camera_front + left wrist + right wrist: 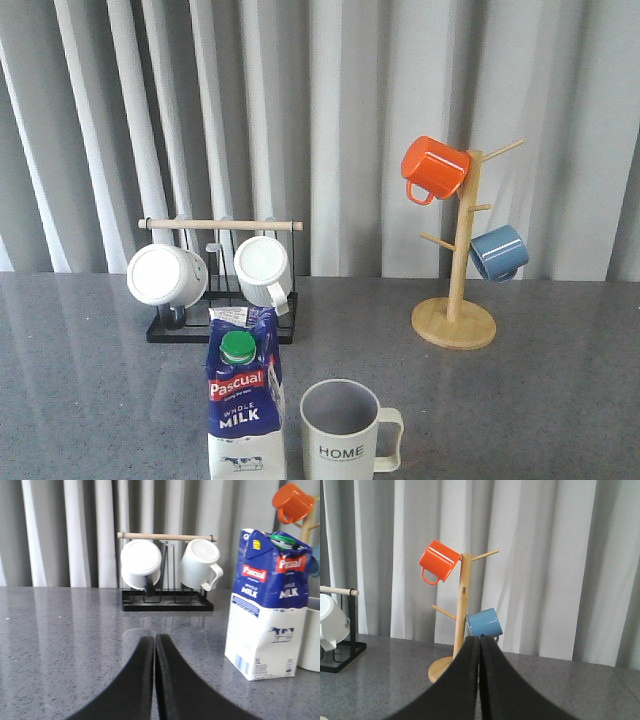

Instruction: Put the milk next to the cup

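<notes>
The milk is stood upright at the near edge of the table, just left of the cup. The left gripper and right gripper are clenched empty.

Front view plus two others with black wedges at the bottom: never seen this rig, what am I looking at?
It is a two-armed table robot. The front view looks forward over the grey table; the other two come from cameras on each wrist. The black wedges are the fingers: left gripper and right gripper, both shut and holding nothing. On the table, a milk carton stands upright just left of a cream cup lettered HOME. Behind them, a black rack holds two white mugs, and a wooden mug tree carries an orange mug and a blue mug.
</notes>
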You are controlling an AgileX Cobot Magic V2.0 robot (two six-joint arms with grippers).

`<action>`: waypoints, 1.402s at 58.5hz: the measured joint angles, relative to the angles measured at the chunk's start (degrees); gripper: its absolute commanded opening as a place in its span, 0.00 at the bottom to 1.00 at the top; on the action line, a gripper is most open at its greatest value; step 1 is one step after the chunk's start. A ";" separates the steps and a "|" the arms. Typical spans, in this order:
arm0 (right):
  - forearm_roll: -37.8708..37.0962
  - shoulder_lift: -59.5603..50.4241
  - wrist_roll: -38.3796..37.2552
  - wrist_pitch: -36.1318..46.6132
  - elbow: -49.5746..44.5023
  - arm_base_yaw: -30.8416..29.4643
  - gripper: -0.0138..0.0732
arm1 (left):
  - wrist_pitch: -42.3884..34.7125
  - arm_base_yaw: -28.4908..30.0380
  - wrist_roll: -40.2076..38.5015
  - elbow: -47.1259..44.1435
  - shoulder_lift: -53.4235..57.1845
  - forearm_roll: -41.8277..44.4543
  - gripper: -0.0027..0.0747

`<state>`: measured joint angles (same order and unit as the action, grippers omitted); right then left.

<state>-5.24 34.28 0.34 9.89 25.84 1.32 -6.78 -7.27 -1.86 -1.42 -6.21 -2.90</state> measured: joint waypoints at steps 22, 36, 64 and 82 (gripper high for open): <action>0.00 0.00 0.00 0.00 -0.05 0.00 0.15 | 13.29 4.08 -0.05 -0.03 6.91 3.51 0.02; 0.00 0.00 0.00 0.00 -0.05 0.00 0.15 | 13.92 4.08 -0.05 -0.03 6.91 3.76 0.02; 0.00 0.00 0.00 0.00 -0.05 0.00 0.15 | 14.15 4.08 -0.05 -0.03 6.91 3.76 0.02; 0.00 -0.07 0.46 1.74 -0.26 -0.06 0.15 | 14.21 4.08 -0.05 -0.03 6.91 3.76 0.02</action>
<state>-5.24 34.21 0.80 11.63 25.58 1.26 7.43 -3.18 -1.91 -1.46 0.70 0.86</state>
